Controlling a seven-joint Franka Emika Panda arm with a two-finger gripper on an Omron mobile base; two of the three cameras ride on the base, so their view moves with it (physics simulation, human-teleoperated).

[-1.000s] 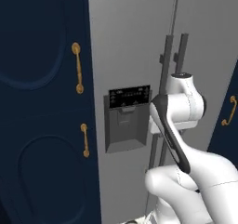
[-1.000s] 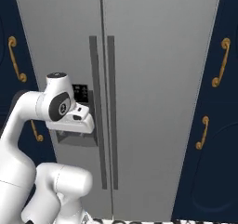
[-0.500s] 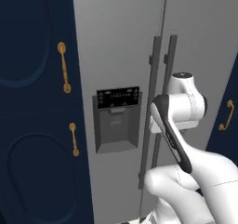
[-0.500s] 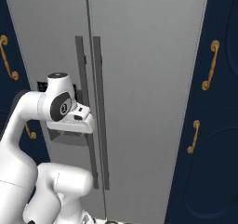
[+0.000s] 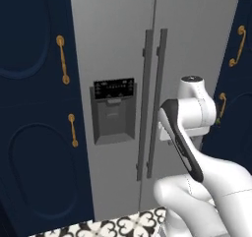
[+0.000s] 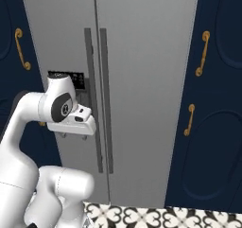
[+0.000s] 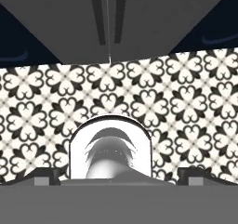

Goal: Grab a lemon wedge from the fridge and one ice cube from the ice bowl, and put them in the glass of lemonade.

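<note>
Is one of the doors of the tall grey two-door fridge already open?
No, both doors of the tall grey two-door fridge are flush and shut, with the two dark vertical bar handles side by side at the middle seam.

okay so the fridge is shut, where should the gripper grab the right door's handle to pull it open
Judging from its shape, grip the right door handle around its middle, coming straight from the front with the fingers on either side. It is a dark vertical bar standing off the fridge door, right beside the left door handle, so the inner finger must slip between them.

Grey fridge (image 5: 118,44), navy cabinets (image 5: 29,133), black-and-white patterned floor (image 7: 176,107)
</note>
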